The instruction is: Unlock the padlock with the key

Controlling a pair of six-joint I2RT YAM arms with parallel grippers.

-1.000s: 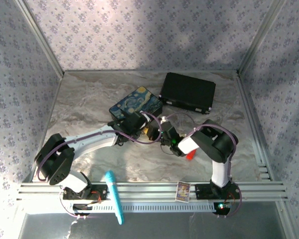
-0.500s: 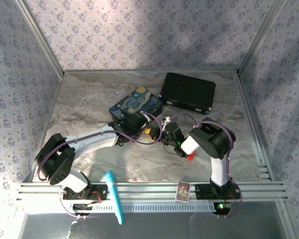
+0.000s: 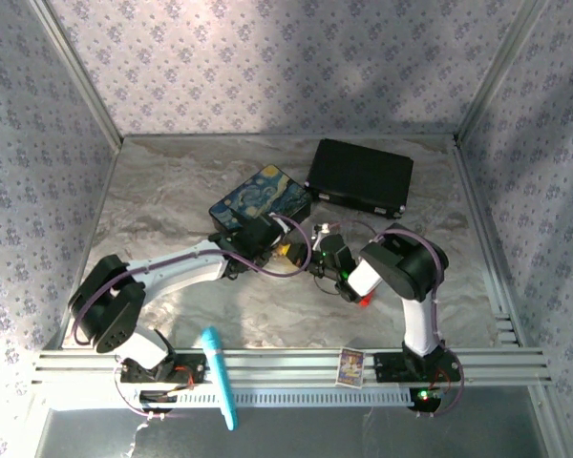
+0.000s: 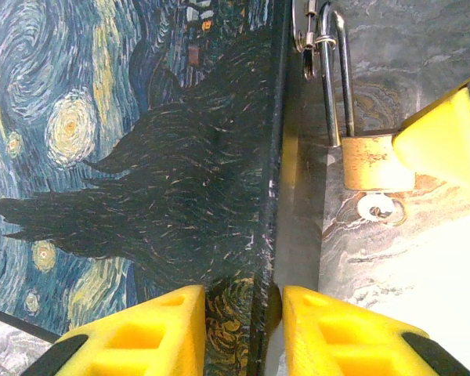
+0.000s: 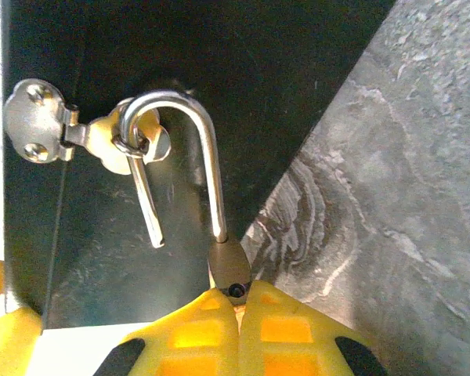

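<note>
1. Padlock (image 4: 374,162): brass, on the desk (image 4: 423,47), shackle hooked through the painted box (image 4: 125,157) hasp (image 5: 39,129).
2. Key (image 4: 374,207): just below the padlock body.
3. Right claw (image 5: 236,291): clenched, tips touching the padlock body.
4. Left claw (image 4: 239,296): astride the box edge; I cannot tell whether it grips.

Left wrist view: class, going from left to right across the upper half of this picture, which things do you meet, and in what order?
Painted box → padlock → yellow finger of the right arm. The small key sits directly below the padlock body, so it is left out of the order.
</note>
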